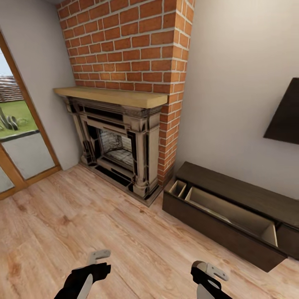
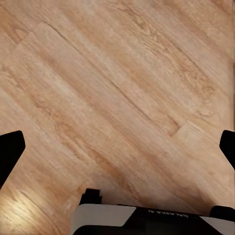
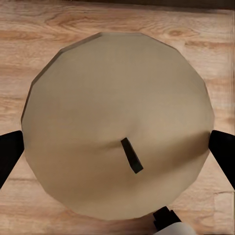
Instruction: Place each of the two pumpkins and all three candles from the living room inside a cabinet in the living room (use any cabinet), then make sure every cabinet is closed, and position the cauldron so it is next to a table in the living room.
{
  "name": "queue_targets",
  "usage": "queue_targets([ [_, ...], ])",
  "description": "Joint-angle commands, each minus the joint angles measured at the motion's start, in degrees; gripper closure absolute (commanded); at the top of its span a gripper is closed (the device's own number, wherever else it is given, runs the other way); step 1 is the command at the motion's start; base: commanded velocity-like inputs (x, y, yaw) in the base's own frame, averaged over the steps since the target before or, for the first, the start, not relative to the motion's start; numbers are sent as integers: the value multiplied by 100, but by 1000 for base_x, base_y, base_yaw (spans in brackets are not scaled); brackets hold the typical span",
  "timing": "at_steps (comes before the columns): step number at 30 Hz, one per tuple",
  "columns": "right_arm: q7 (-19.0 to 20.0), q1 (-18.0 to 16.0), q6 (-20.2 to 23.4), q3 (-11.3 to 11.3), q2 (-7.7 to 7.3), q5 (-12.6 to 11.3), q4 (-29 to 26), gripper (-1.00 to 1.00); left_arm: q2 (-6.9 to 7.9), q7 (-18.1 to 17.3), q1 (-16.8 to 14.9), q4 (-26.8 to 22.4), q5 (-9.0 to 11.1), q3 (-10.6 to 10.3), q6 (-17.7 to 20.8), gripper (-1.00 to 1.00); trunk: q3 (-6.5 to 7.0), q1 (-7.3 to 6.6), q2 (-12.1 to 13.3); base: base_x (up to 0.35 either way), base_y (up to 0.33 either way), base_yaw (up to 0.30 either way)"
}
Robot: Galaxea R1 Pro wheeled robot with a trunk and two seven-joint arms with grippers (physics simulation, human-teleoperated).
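1. One stubby beige-grey cylindrical candle (image 3: 117,127) with a short dark wick is seen end-on in the right wrist view, clamped between the black fingers (image 3: 10,156) of the right gripper (image 1: 207,276); judged to be in transit, not yet stowed
2. The left gripper (image 2: 117,147) is seen spread wide over bare light wood plank floor (image 2: 122,73); nothing is held
3. The long low dark-brown wood cabinet (image 1: 216,224) is ahead on the right, against the wall beside the red-brick fireplace (image 1: 124,137); its drawer is pulled out and the visible part of its pale beige inside (image 1: 232,211) looks bare
4. Judged left: candle into drawer; remaining candles, pumpkins, cauldron are not accounted for; cabinet to be shut at the end
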Motion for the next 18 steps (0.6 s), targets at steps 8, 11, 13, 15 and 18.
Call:
queue_targets([
  [8,-24,-7,-30,48,0,-58,1,100,2,50,-2,-10,63,-8,20,-100,-12,4,-13,1,1,-283],
  [11,-22,-7,-30,48,0,-58,1,100,2,50,-2,-10,60,-8,21,-100,-12,4,-13,0,0,-283],
  [13,-23,-7,-30,48,0,-58,1,100,2,50,-2,-10,58,-8,19,-100,-12,4,-13,0,0,-283],
  [15,-24,-7,-30,48,0,-58,1,100,2,50,-2,-10,57,-6,20,-100,-12,4,-13,0,0,-283],
  [18,-24,-7,-30,48,0,-58,4,100,2,50,-2,-10,57,-5,21,-100,-12,4,-13,0,0,-283],
])
